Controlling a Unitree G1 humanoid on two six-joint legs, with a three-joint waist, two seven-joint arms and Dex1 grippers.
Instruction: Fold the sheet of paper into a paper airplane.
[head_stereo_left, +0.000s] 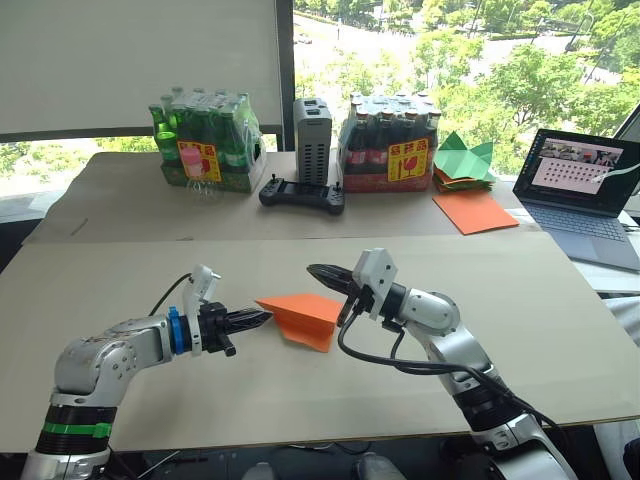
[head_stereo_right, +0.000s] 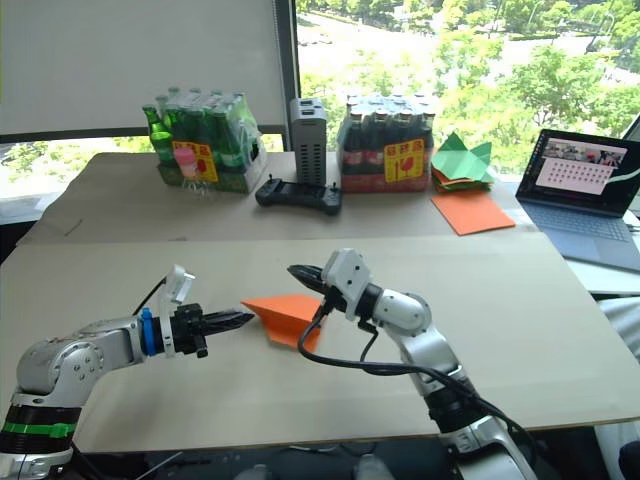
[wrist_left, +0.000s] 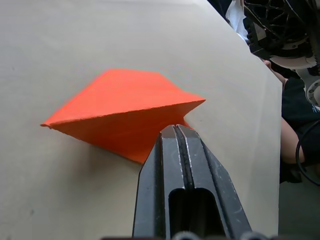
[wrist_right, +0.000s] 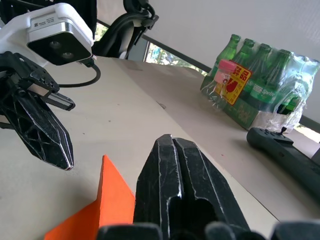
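Two black-fingered grippers flank the small pointed dart of bright orange paper, the paper airplane (head_stereo_left: 300, 318), which lies near the middle of the pale board tabletop (head_stereo_left: 120, 290), its sharp nose towards the robot's left and one folded flap raised along a centre ridge. The left gripper (head_stereo_left: 262, 318) sits just beside that nose with its fingers pressed together and nothing between them; in the left wrist view its tips reach the edge of the paper near one corner, though actual contact cannot be judged. The right gripper (head_stereo_left: 322, 272) hovers above the wide rear edge, likewise closed and empty.

The folds look largely made, so the step in hand is probably pressing or tidying the last crease. To do it well, one gripper should pin the flat layer against the table while the other runs its closed tips along the ridge, from nose to tail, pushing lightly so the thin paper neither slides nor buckles.

The near table edge is well away from the dart, and bare board surrounds it on every side. The green and dark bottle packs (head_stereo_left: 205, 140), black handheld controller (head_stereo_left: 302, 193), spare flat orange sheet (head_stereo_left: 474, 210) and open laptop (head_stereo_left: 585, 190) stand well apart at the back
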